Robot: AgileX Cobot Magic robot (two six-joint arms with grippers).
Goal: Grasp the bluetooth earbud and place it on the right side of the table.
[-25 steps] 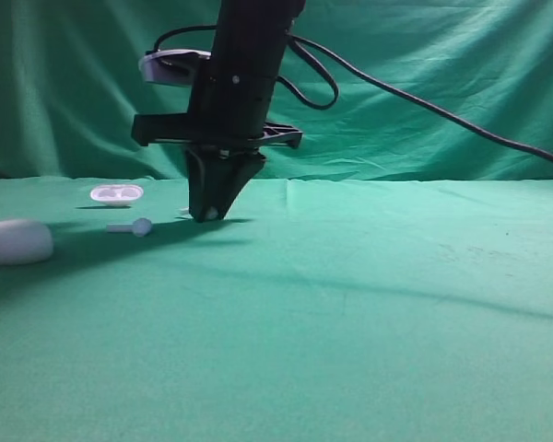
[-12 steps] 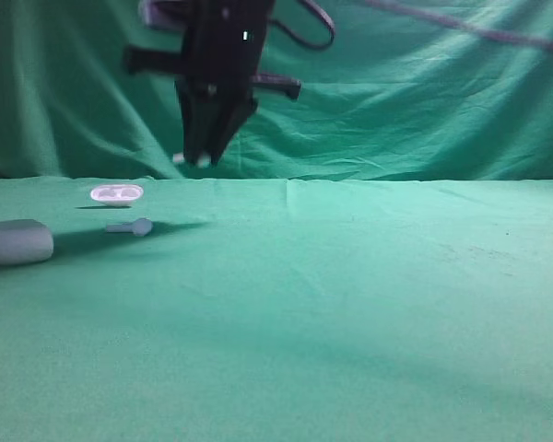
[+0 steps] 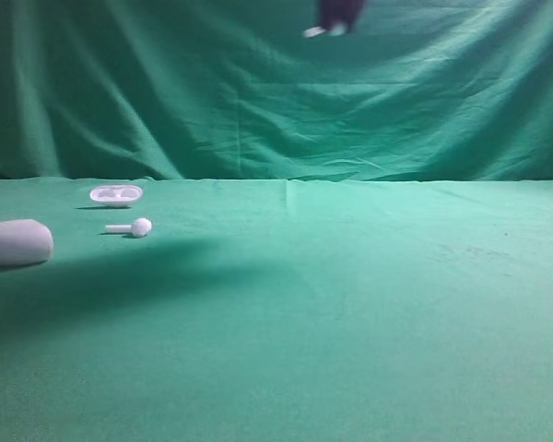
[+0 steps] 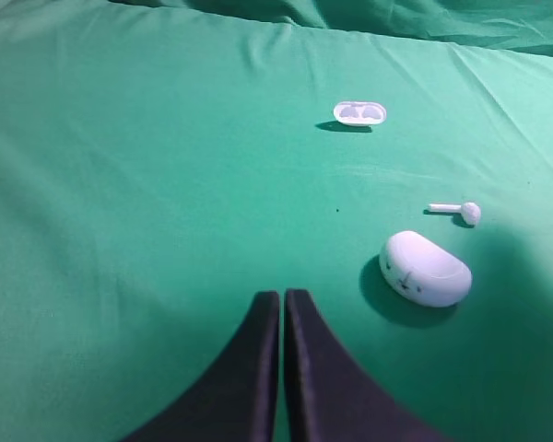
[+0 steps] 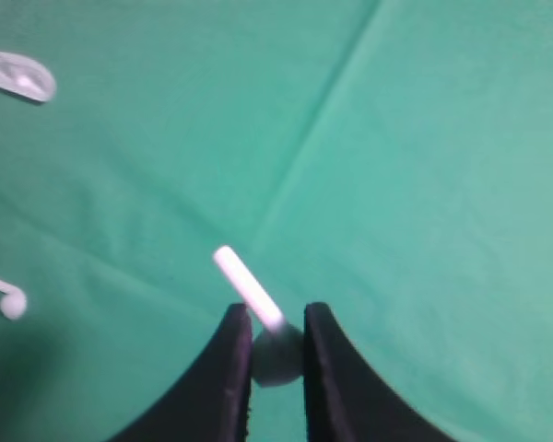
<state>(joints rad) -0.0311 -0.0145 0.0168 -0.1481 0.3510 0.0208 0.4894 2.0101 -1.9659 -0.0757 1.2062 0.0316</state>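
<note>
Here the right end effector (image 5: 276,354) is clamped on the small white plastic bluetooth earbud (image 5: 258,318), its rounded head pinched between the two dark fingers low in the centre of the right wrist view while the short stem sticks out up and to the left, tilted and free of the fingers. Gripping the head rather than the thin stem probably gives the fingers more to bite on. In the exterior high view only the tip of this end effector shows at the top edge, right of centre, with white specks of the earbud (image 3: 315,31) beside it, high above the green, wrinkled cloth-covered worktop (image 3: 369,304); that height likely keeps the carry clear of everything lying below. The left end effector (image 4: 282,313) sits at the bottom centre of its own view, fingers pressed together with nothing between them. At the left of the exterior view lie a second white earbud with a long straight stem (image 3: 132,226), a white oval case tray (image 3: 116,193) and a rounded white case lid (image 3: 16,242).
</note>
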